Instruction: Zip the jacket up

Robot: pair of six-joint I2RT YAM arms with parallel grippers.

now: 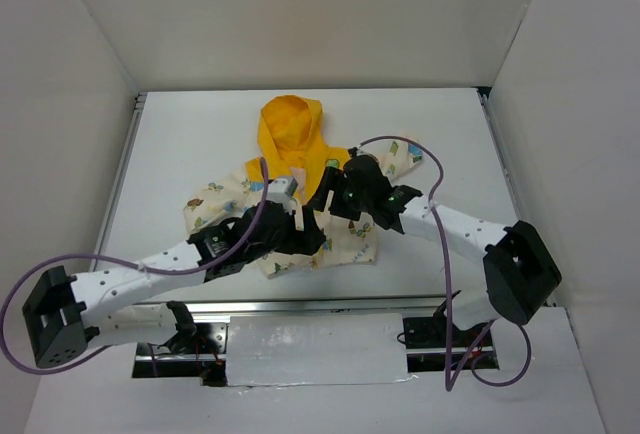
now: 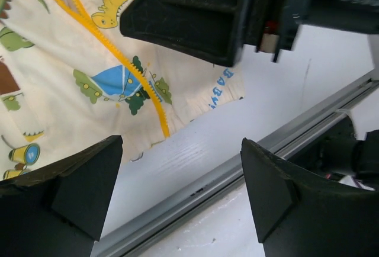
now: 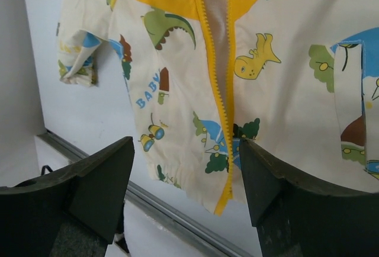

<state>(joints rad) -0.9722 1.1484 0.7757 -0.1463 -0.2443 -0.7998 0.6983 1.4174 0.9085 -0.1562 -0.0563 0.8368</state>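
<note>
From above, the dinosaur-print jacket (image 1: 290,139) lies spread on the white desk (image 1: 180,134); left wrist: the left claw (image 2: 180,192) gapes wide, empty, the yellow zipper (image 2: 145,88) ahead to its left; right wrist: the right claw (image 3: 186,192) gapes wide, empty, the zipper's lower end just ahead, ungripped.
</note>
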